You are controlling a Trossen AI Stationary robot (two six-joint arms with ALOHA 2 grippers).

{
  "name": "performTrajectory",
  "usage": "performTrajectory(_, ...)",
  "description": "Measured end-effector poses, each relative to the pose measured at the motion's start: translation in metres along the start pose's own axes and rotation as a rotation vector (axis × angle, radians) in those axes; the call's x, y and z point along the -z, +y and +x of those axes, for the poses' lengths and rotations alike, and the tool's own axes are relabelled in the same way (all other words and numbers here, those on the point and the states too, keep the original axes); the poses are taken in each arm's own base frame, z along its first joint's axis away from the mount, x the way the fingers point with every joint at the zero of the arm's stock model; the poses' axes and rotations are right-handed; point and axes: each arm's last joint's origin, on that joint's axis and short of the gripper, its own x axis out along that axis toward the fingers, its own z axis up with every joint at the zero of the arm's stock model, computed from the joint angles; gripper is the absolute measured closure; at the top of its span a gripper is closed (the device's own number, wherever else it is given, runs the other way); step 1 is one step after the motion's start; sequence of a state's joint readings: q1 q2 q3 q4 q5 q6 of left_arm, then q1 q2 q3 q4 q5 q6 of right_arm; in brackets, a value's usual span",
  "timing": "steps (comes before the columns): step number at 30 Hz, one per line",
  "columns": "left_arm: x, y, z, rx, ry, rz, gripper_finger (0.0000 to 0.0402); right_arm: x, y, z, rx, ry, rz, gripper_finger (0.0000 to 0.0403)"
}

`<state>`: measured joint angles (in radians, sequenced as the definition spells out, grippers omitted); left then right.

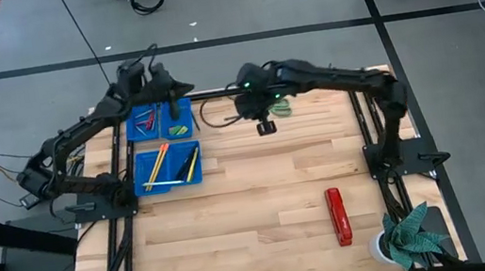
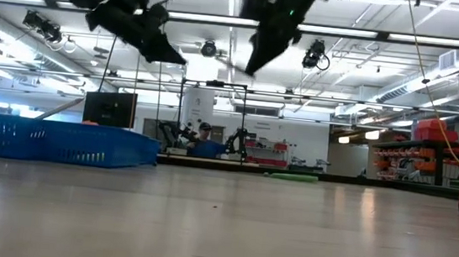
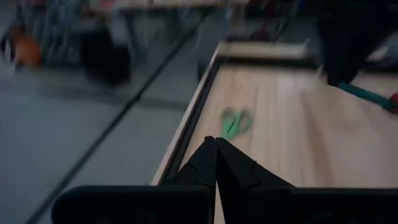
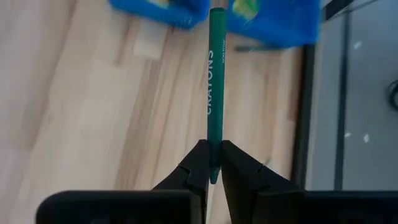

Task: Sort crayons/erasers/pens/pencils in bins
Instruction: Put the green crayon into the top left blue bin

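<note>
A pale wooden desk (image 1: pixel 262 209) is seen from above, framed by black rails. Two blue bins (image 1: pixel 167 168) are set one behind the other near its far left corner. In the nearer bin, yellow and orange pencils (image 1: pixel 160 165) are laid steeply diagonal across the bin. In the farther bin, short red and green pieces are seen, too small to name. A red stapler (image 1: pixel 338 216) is laid on the desk's near right part, well apart from the bins. Green-handled scissors (image 3: pixel 236 122) are laid near the desk's far edge.

The left tool (image 3: pixel 216 163) is held above the farther bin, its fingers pressed together with nothing between them.

The right tool (image 4: pixel 211 167) is held above the desk, just right of the bins, and is clamped on one end of a green crayon (image 4: pixel 216 87). The crayon's long axis is directed straight out from the fingers, its free end pointing toward the bins.
</note>
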<state>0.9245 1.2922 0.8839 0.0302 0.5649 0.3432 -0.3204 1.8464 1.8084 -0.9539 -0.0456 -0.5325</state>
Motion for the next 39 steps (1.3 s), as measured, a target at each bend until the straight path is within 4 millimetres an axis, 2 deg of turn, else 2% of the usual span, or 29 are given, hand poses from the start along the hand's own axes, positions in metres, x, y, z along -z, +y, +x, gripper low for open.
performTrajectory(6,0.032,-0.023,0.004,0.117,-0.288,0.124,0.0383,-0.002,-0.002,-0.061,0.062,-0.176,0.007,0.0362)
performTrajectory(8,0.042,-0.035,0.008,0.143,-0.363,0.178,0.0374,-0.004,-0.003,-0.075,0.061,-0.263,-0.001,0.0362)
performTrajectory(10,0.042,-0.046,0.010,0.155,-0.459,0.244,0.0363,-0.008,-0.002,-0.082,0.041,-0.341,-0.016,0.0362)
performTrajectory(14,0.028,-0.064,0.014,0.214,-0.623,0.280,0.0333,-0.014,0.001,-0.081,-0.005,-0.403,-0.054,0.0362)
performTrajectory(21,0.011,-0.085,0.037,0.308,-0.626,0.223,0.0234,-0.018,0.007,-0.071,-0.030,-0.396,-0.102,0.0362)
performTrajectory(27,0.004,-0.091,0.043,0.306,-0.642,0.218,0.0161,-0.020,0.011,-0.072,-0.061,-0.418,-0.114,0.0362)
performTrajectory(32,0.000,-0.102,0.045,0.306,-0.664,0.206,0.0147,-0.018,0.012,-0.066,-0.091,-0.420,-0.127,0.0362)
performTrajectory(39,-0.010,-0.127,0.045,0.331,-0.740,0.212,0.0162,-0.012,0.014,-0.052,-0.109,-0.394,-0.121,0.0362)
